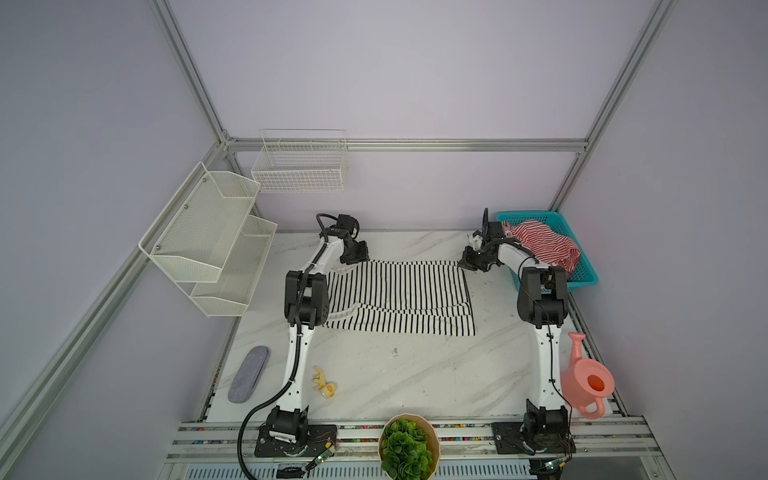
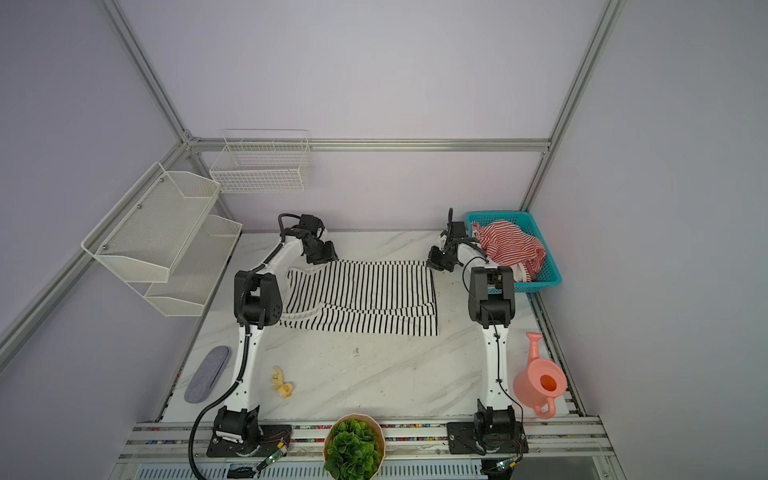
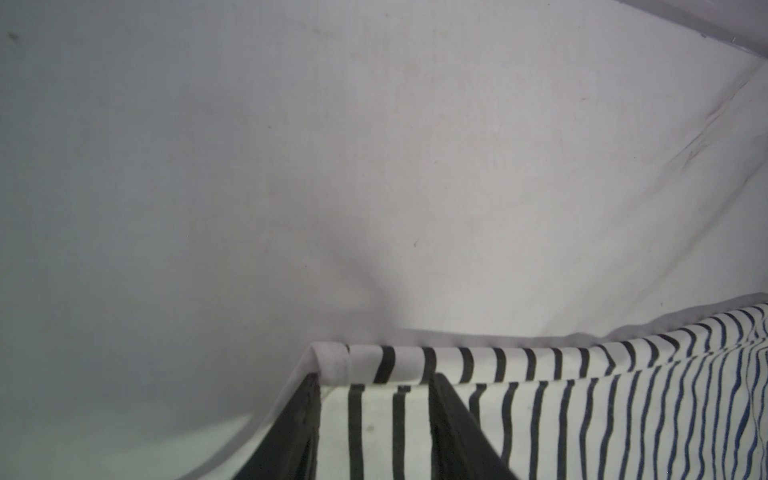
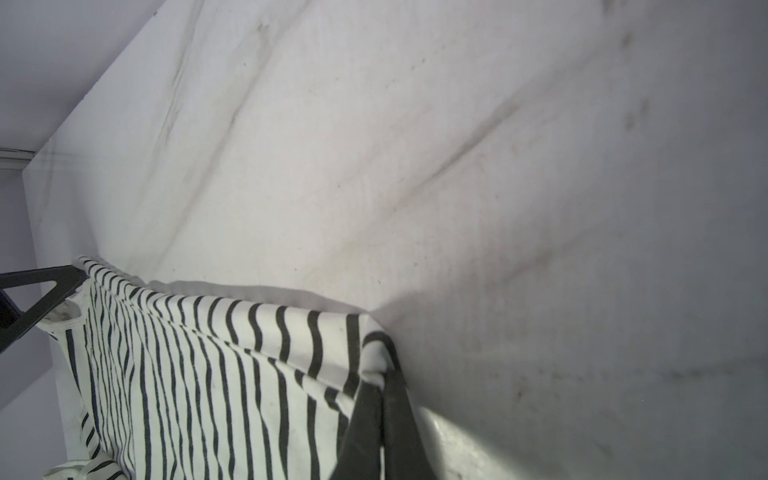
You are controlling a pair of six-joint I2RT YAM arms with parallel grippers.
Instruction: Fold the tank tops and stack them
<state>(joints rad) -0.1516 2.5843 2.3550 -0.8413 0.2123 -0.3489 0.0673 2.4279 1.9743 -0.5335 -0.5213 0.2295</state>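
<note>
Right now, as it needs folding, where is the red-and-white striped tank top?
In both top views the red-and-white striped tank top lies crumpled in the teal plastic basket at the far right corner of the white marble-look table.

Black-and-white striped tank top (image 1: 399, 297) lies flat, doubled over, just beside the teal basket (image 1: 584, 282); red-and-white tank top (image 1: 544, 243) sits crumpled inside it.

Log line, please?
black-and-white tank top: partly folded; left gripper: open; right gripper: shut on its corner; red-and-white tank top: in basket
</note>
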